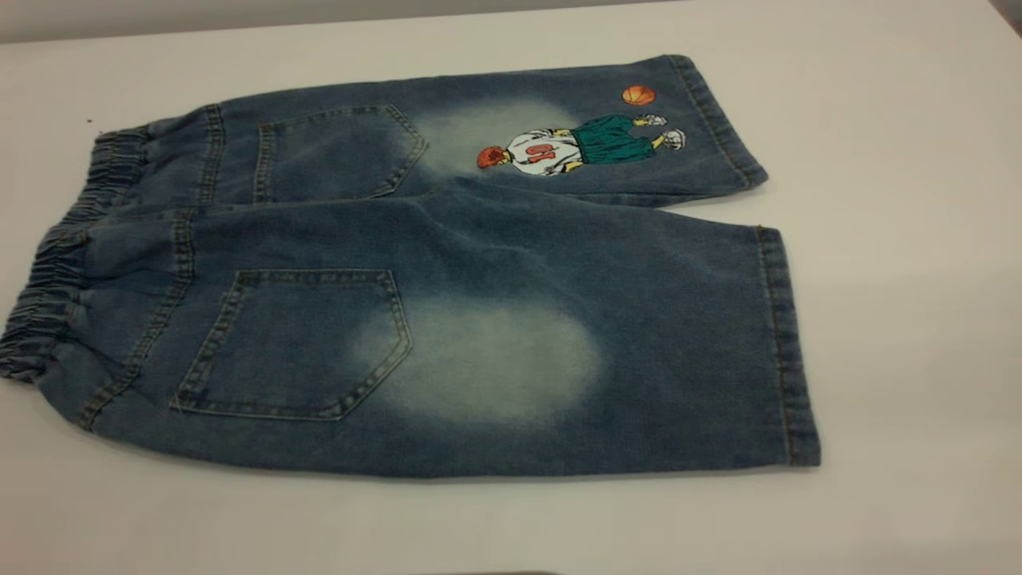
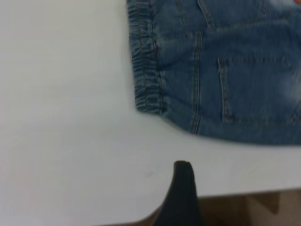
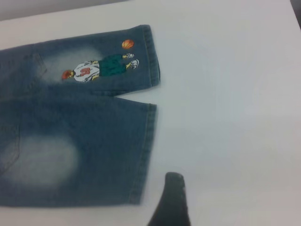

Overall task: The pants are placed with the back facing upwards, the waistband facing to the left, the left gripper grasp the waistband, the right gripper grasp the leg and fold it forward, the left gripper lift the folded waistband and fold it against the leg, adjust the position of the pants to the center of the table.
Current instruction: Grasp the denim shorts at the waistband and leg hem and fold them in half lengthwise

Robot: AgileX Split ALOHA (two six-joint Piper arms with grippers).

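Observation:
The pants lie flat on the table, back pockets up, with the elastic waistband at the left. The plain leg with the pale patch is nearest; the printed leg lies behind it. Neither gripper shows in the exterior view. In the left wrist view, the left gripper hovers off the waistband corner, over the table edge, and only one black finger shows. In the right wrist view, the right gripper hangs over bare table beside the leg's hem, with one finger showing. Both hold nothing.
White tabletop surrounds the pants on every side, widest to the right of the hems. The table's front edge runs just under the left gripper, with brown floor beyond it.

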